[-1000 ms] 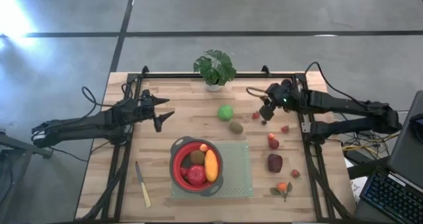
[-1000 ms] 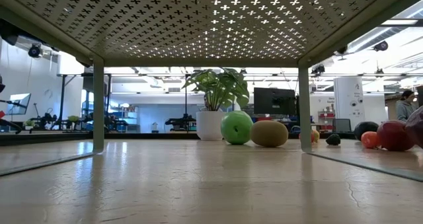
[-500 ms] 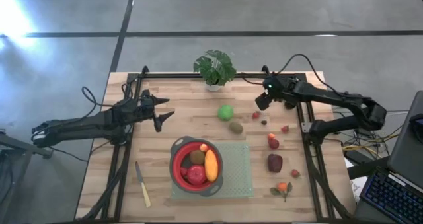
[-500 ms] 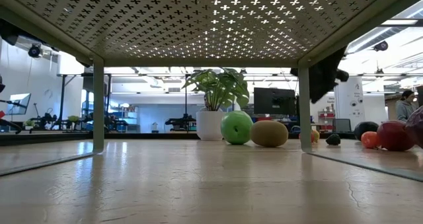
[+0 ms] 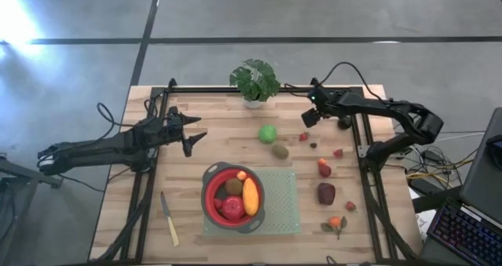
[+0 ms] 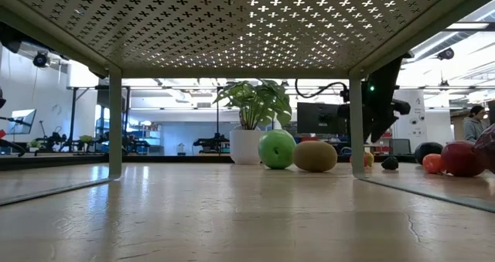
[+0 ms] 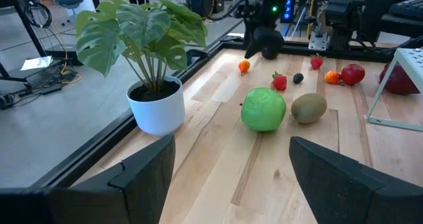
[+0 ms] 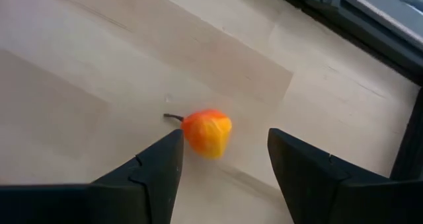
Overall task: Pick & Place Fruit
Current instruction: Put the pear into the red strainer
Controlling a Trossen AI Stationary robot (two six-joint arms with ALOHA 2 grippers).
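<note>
High view: the red bowl already holds several fruit, while the green ball, a kiwi and small pieces remain scattered right. Right wrist view: the right gripper, jaws spread, hovers over a tiny orange fruit, near the middle of the view. Left wrist view: the left gripper waits, spread and empty.

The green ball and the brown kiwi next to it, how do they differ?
The green ball is bright green and nearly round; the kiwi is dull brown and egg-shaped, lying on its side. The ball is larger and stands taller than the kiwi. Both rest on the bare wooden table, close beside each other, outside the red bowl.
</note>
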